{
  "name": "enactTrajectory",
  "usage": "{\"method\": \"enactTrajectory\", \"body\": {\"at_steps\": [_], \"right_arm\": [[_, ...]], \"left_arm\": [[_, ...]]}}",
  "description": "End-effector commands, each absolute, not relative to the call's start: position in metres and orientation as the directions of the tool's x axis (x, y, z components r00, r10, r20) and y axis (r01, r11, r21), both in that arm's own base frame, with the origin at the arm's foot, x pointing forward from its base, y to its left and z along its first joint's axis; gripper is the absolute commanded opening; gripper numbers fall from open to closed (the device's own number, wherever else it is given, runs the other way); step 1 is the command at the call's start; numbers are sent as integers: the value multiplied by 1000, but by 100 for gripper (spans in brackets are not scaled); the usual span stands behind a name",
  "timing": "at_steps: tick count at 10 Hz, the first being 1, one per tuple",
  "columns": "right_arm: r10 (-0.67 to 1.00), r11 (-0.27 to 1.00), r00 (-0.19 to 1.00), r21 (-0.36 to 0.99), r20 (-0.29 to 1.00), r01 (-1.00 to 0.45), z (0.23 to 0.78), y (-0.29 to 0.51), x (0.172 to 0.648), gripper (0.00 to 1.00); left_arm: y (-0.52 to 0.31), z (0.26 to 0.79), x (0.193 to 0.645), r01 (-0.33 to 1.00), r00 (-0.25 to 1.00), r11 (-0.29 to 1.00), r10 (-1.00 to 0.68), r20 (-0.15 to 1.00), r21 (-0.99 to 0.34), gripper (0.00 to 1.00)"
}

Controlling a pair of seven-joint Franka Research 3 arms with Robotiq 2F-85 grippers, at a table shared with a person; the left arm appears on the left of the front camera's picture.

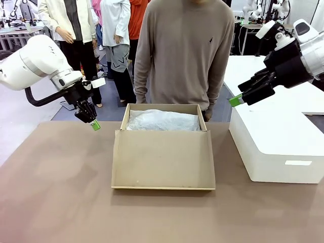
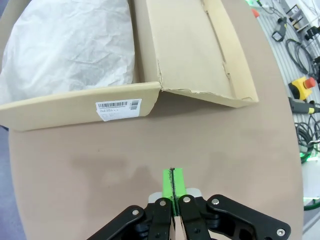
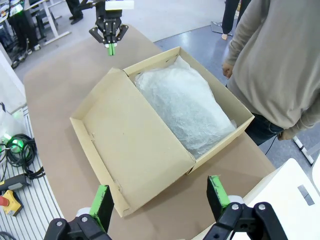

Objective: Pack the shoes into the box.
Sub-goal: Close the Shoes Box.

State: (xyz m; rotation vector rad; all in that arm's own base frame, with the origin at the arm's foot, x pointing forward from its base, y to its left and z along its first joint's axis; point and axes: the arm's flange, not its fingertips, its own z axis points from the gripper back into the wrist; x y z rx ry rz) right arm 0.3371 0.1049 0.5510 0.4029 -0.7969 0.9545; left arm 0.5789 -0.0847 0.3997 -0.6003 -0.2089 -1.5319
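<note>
The tan cardboard box [image 1: 164,108] stands open at the table's middle, its lid [image 1: 162,159] folded flat toward me. Crumpled white tissue paper [image 1: 162,121] fills the inside; the shoes are hidden or out of view. My left gripper [image 1: 94,125] hangs shut and empty above the table, left of the box's far corner. In the left wrist view its pads [image 2: 172,177] are pressed together short of the box wall [image 2: 75,105]. My right gripper [image 1: 234,101] hovers open and empty, high at the box's right. From the right wrist view the right gripper [image 3: 159,189] looks down on the lid [image 3: 130,140] and tissue [image 3: 185,100].
A person [image 1: 182,50] stands at the far side, right behind the box, hands down. A large white block [image 1: 273,147] sits on the table's right. Cables and a red stop button [image 2: 305,82] lie beyond the table's near edge. Brown tabletop lies bare in front of the lid.
</note>
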Motion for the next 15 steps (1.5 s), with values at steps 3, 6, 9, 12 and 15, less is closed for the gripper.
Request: {"method": "enactTrajectory", "body": {"at_steps": [3, 6, 9, 12, 15], "right_arm": [[558, 525, 323, -24, 765, -851, 550, 105, 339, 100], [558, 525, 323, -24, 765, -851, 550, 105, 339, 100], [558, 525, 323, -24, 765, -851, 550, 105, 339, 100], [558, 525, 323, -24, 765, -851, 550, 105, 339, 100], [558, 525, 323, -24, 765, -851, 550, 105, 339, 100]], "left_arm": [[-88, 391, 580, 966, 61, -84, -846, 529, -245, 0], [-96, 376, 579, 963, 63, -89, -844, 533, -256, 0], [-97, 363, 584, 953, 76, -98, -837, 542, -285, 0], [-101, 346, 588, 937, 84, -133, -813, 576, -324, 0], [-102, 331, 588, 928, 97, -147, -793, 602, -343, 0]]}}
